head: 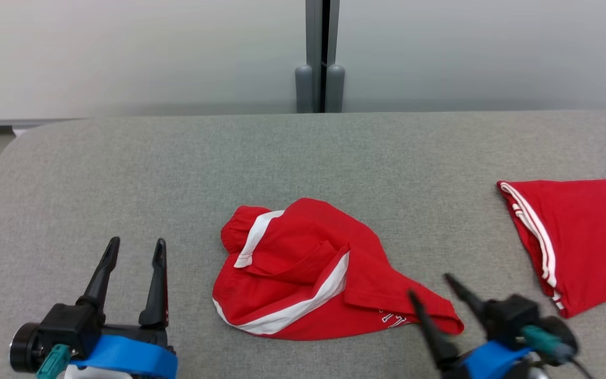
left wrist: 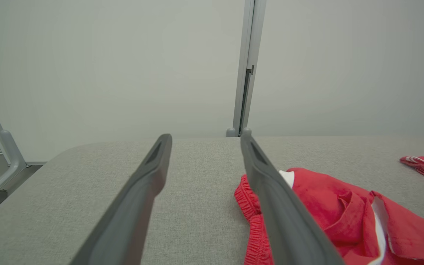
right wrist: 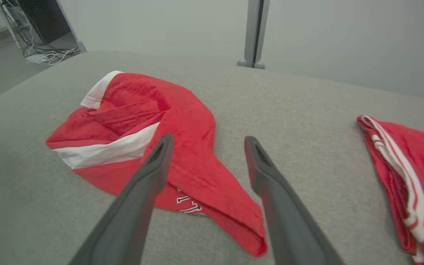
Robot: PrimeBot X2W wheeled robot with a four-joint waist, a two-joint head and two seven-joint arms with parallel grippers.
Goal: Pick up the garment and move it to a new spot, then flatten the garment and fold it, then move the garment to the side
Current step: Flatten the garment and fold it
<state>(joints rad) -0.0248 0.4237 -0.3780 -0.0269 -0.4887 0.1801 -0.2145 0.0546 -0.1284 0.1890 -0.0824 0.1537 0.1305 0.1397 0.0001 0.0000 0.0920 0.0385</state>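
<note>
1. The grey padded table (head: 124, 173) spans the head view, and only its right end runs off the frame
2. The crumpled red garment (head: 303, 268) lies at lower centre, folded over itself so that its true outline is hidden. White lettering near its lower right edge is partly tucked under and unreadable. Its long axis runs diagonally, with the gathered waistband at upper left and a tapered corner pointing lower right
3. A second red piece with white stripes (head: 582, 237) lies flat at the right edge, cut off by the frame and well apart from the garment
4. The left gripper (head: 138, 243), at lower left, has its fingers spread and empty
5. The right gripper (head: 430, 286), at lower right, is blurred, its fingers spread over the tapered corner; I cannot tell whether they touch it
</note>
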